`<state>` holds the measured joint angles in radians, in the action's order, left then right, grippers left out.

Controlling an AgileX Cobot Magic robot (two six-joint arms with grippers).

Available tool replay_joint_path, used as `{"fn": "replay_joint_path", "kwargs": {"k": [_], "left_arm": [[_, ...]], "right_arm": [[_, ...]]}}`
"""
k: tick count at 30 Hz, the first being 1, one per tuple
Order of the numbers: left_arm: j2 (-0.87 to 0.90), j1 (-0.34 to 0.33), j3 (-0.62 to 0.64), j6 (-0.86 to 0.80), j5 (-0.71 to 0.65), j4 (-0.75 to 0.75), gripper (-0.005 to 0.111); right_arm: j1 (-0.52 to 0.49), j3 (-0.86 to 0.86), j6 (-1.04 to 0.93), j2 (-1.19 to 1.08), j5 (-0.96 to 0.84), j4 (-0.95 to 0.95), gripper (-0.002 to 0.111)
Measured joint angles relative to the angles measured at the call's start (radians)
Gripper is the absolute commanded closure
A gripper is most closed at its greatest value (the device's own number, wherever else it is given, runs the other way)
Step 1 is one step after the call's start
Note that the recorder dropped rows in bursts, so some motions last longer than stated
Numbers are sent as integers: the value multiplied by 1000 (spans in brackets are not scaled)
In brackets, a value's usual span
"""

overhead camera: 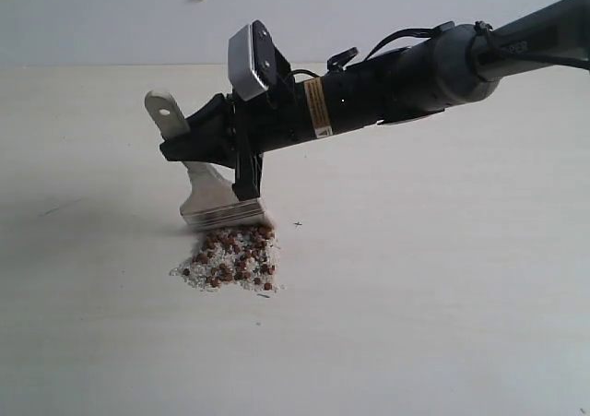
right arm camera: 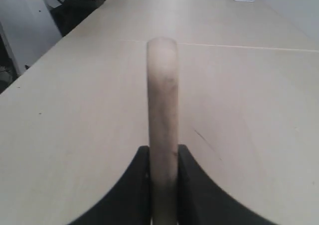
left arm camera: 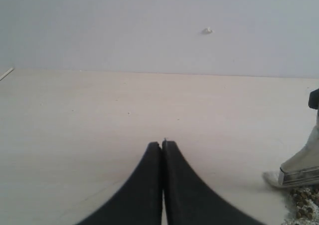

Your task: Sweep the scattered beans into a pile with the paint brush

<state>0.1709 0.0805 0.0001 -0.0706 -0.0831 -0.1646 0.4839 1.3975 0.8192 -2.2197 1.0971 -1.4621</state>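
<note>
This looks like a robot lab. A long pale table (overhead camera: 433,342) has a plain grey wall (overhead camera: 92,19) behind it at twelve o'clock. A black robot arm (overhead camera: 415,75) reaches in from two o'clock. Dark machines (right arm camera: 75,0) stand beside the table.

Right arm (overhead camera: 433,65) comes in from the upper right and stretches across the middle, sloping gently down toward the left. The right gripper (overhead camera: 189,141) on the end of it is clamped onto the paint brush (overhead camera: 217,195) by the handle, one black finger on each side. Left gripper (left arm camera: 163,146) is holding nothing, its two fingers (left arm camera: 144,185) pressed flat together.
</note>
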Motion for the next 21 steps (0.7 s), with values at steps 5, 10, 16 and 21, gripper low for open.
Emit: {"fn": "replay_joint_path", "kwargs": {"k": [5, 10, 16, 21], "left_arm": [[0, 0, 0, 0, 0, 0, 107], [0, 0, 0, 0, 0, 0, 107], [0, 0, 0, 0, 0, 0, 107], [0, 0, 0, 0, 0, 0, 107]], "right_arm": [[-2, 0, 30, 21, 29, -34, 108], [-2, 0, 34, 89, 4, -39, 108], [-2, 0, 55, 165, -42, -40, 108], [-2, 0, 187, 243, -167, -45, 108]]}}
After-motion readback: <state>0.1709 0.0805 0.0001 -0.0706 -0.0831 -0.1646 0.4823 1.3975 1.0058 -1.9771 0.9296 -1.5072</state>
